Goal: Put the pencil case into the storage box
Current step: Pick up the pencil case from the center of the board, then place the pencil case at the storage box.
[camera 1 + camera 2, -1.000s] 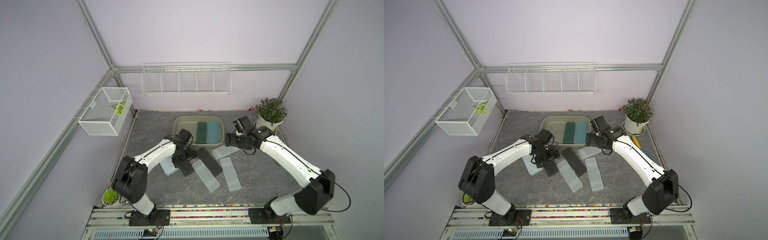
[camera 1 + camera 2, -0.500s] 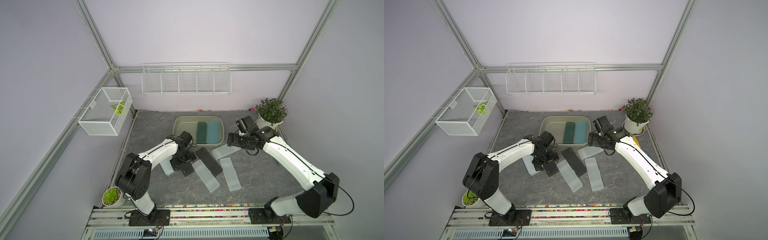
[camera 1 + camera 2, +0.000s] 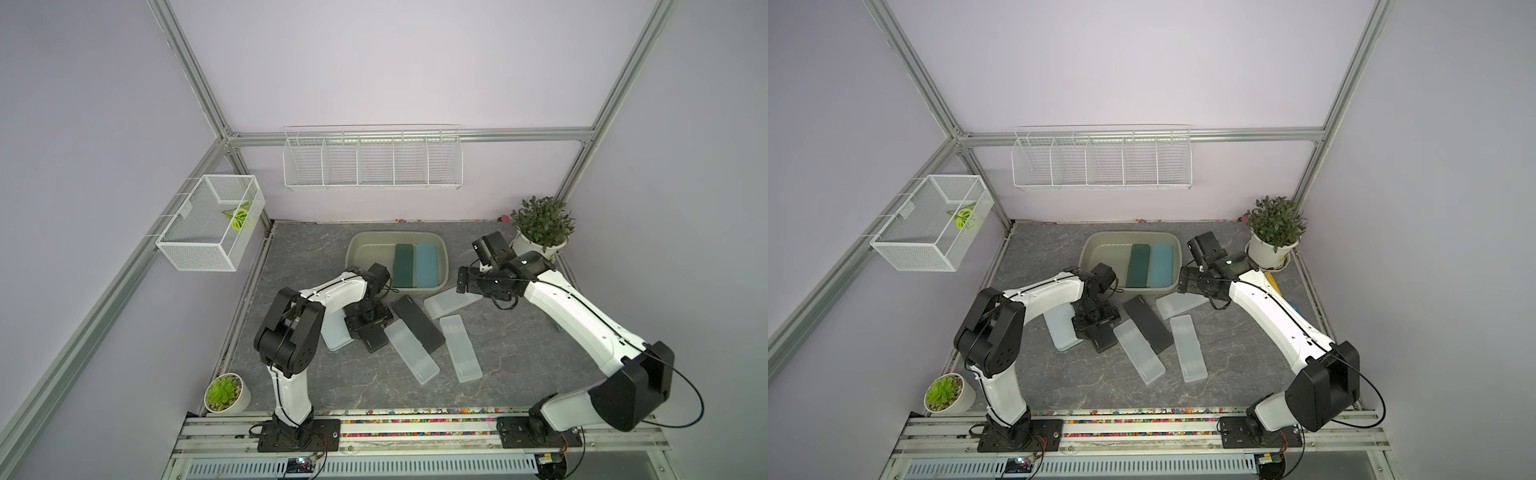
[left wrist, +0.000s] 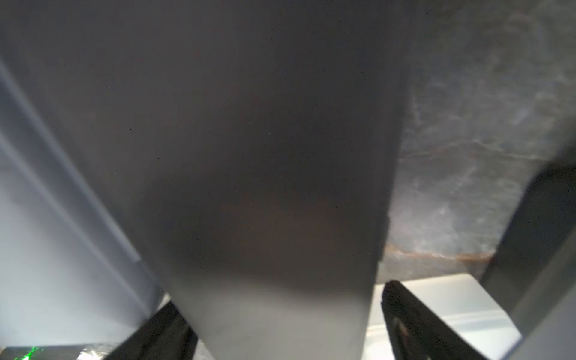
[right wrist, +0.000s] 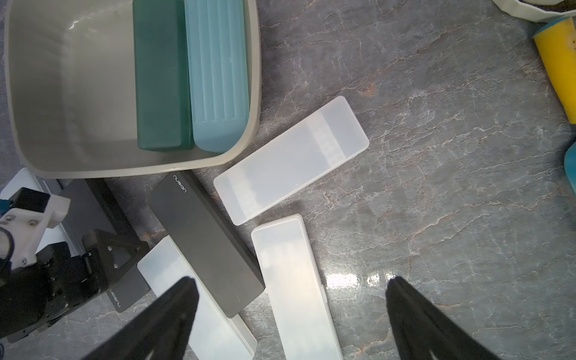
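Observation:
The beige storage box (image 3: 351,253) (image 5: 78,78) stands at the back of the table and holds a green pencil case (image 3: 404,266) and a blue one (image 3: 427,266). Several more cases lie in front of it. My left gripper (image 3: 369,322) (image 4: 280,299) is low over a dark grey pencil case (image 3: 376,338) (image 4: 249,156). Its jaws straddle the case's width, and a sliver of gap shows at one finger (image 4: 405,311). The case lies flat on the table. My right gripper (image 3: 467,286) (image 5: 291,280) hovers open and empty above a translucent case (image 3: 451,301).
A second dark case (image 3: 417,324) and translucent cases (image 3: 413,353) (image 3: 461,353) (image 3: 334,336) crowd the table's middle. A potted plant (image 3: 540,224) stands at the back right and a succulent (image 3: 224,392) at the front left. A wire basket (image 3: 212,226) and a wire rack (image 3: 372,160) hang on the walls.
The left arm has settled a little lower and rightward over the dark case. The right gripper has drifted slightly right and toward the front. Only the pale blue case at the left has moved slightly.

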{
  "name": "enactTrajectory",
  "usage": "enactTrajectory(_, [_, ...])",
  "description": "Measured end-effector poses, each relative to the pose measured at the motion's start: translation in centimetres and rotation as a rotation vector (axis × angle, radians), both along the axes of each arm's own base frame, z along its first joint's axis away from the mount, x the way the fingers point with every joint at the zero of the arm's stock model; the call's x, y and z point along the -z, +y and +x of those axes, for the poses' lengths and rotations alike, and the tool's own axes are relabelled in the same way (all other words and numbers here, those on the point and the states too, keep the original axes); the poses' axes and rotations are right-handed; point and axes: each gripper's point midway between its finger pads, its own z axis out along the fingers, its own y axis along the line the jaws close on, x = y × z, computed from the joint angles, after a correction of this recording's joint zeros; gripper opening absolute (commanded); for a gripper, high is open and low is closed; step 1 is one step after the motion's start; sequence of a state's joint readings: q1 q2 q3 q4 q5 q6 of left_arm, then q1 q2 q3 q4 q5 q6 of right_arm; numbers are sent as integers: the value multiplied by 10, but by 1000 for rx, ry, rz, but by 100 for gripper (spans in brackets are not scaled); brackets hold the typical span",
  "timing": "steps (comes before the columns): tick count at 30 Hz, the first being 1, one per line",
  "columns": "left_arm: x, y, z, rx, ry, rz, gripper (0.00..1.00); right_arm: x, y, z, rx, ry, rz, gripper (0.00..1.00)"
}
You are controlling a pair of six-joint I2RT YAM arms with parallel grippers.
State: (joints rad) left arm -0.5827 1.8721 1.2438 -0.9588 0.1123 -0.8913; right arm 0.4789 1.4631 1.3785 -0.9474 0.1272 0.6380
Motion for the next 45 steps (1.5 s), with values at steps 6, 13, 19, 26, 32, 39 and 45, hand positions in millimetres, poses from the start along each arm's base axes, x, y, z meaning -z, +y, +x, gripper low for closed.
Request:
enactTrajectory(6, [3,3,1,11,-4,5,72,1,-2,-2,3,11,-5,97])
enactTrajectory(13, [-5,19,-12,44,-7,15,56,6,-3,-4,3,32,-15,97])
enactTrajectory(19, [-52,22,-16,105,-80,-25,55,7,-3,-4,3,33,-17,96])
enactTrajectory(26, [-119,7,5,188,-195,-96,56,8,-3,-4,4,36,-18,97])
enactTrajectory(32, [-174,-6,76,242,-377,-102,56,12,-3,-3,5,48,-24,96])
enactTrajectory(39, [-124,-7,151,335,-376,43,56,20,-3,-1,9,69,-41,95])
enactTrajectory(45, [-90,-6,185,377,-365,135,56,29,-7,2,20,92,-75,95])
